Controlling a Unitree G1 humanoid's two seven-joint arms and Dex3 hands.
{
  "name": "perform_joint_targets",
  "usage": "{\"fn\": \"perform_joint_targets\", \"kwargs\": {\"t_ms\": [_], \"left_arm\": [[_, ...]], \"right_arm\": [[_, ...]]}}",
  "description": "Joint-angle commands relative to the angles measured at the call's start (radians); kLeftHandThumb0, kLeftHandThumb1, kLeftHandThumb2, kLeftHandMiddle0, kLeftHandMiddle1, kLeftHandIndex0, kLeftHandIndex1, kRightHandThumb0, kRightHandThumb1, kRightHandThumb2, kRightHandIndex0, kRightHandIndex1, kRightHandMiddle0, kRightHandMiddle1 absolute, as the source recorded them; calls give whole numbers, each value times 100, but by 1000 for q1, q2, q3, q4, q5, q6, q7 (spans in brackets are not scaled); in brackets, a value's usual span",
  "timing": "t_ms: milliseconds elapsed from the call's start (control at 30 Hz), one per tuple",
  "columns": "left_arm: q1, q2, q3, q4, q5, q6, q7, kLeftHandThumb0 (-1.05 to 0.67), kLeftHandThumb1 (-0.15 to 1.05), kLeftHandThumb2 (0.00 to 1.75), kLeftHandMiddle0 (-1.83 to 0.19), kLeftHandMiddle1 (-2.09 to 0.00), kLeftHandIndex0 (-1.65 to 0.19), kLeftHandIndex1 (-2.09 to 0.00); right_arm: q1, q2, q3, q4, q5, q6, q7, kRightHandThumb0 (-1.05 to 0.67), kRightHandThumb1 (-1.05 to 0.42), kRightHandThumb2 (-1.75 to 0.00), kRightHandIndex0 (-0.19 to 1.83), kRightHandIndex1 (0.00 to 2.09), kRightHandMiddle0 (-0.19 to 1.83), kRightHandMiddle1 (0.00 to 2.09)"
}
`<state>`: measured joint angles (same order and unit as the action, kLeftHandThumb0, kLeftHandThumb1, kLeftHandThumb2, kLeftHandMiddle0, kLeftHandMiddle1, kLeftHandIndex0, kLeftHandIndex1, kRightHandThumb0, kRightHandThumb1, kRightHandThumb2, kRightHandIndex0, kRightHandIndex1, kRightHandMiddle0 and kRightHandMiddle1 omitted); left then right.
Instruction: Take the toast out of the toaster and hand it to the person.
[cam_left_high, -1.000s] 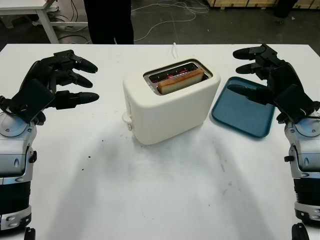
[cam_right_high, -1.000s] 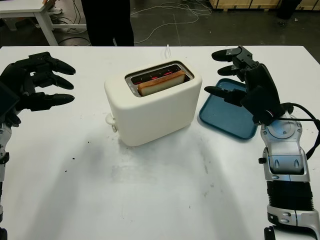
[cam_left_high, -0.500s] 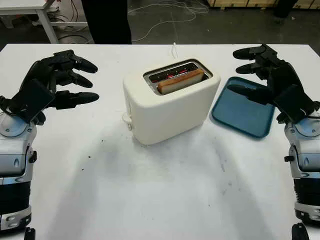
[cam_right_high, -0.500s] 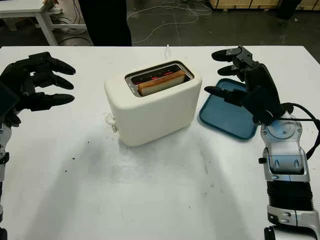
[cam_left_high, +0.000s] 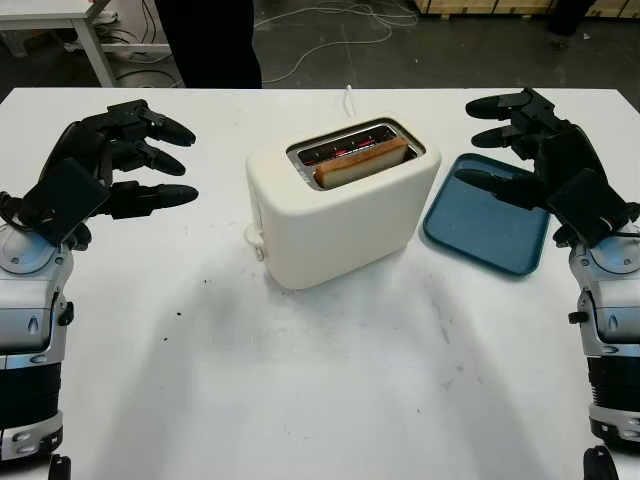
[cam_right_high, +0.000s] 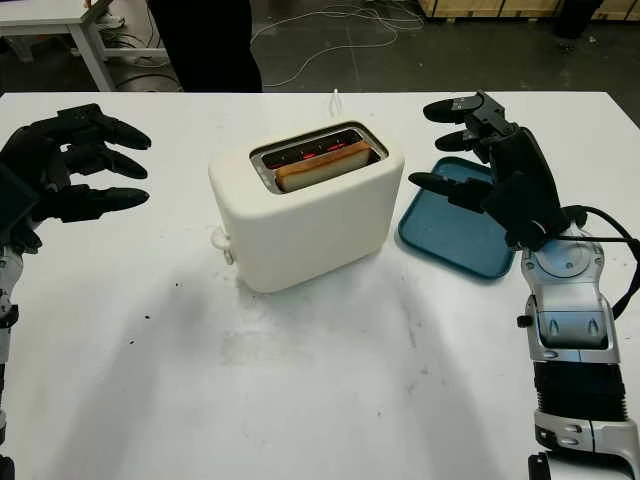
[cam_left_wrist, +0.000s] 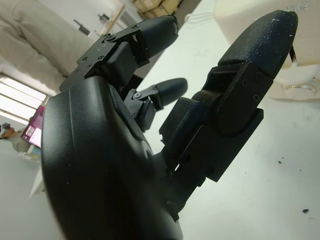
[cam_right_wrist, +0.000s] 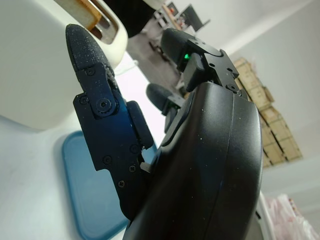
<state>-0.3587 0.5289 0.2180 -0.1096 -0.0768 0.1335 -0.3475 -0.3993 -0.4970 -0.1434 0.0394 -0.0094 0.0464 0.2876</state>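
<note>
Left hand (cam_left_high: 120, 165) is hovering open above the desk (cam_left_high: 320, 380) near its left edge, holding nothing, fingers pointing inward. Right hand (cam_left_high: 535, 160) is hovering open near the desk's right edge, holding nothing, fingers pointing inward. Both forearms are rising from the near edge.

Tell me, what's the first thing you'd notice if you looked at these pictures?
A cream toaster sits in the middle of the white table, with a slice of toast poking out of its slot. The left robot hand and the right robot hand hang open on either side of it, holding nothing. A blue tray lies just right of the toaster, partly under the right robot hand.
</note>
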Motion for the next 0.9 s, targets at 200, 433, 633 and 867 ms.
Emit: {"fn": "perform_joint_targets", "kwargs": {"t_ms": [200,433,633,867], "left_arm": [[5,2,3,-7,-9,-6,-4,-105,63,0,-58,-108,-58,-94],[6,1,4,-5,-6,-10,0,-105,63,0,-57,-109,-58,-94],[6,1,5,-5,-8,-10,-1,-105,63,0,-57,-108,-58,-93],[6,2,5,-8,-8,-6,-2,-105,63,0,-57,-107,-58,-93]], "right_arm": [[-6,11,4,-6,3,-9,-2,-71,-80,0,8,121,15,88],[-6,10,5,-5,0,-11,-3,-69,-80,0,8,121,15,88],[-6,10,6,-5,-6,-13,-5,-70,-80,0,9,121,15,88],[-5,10,3,-9,4,-8,2,-69,-80,0,7,120,15,88]]}}
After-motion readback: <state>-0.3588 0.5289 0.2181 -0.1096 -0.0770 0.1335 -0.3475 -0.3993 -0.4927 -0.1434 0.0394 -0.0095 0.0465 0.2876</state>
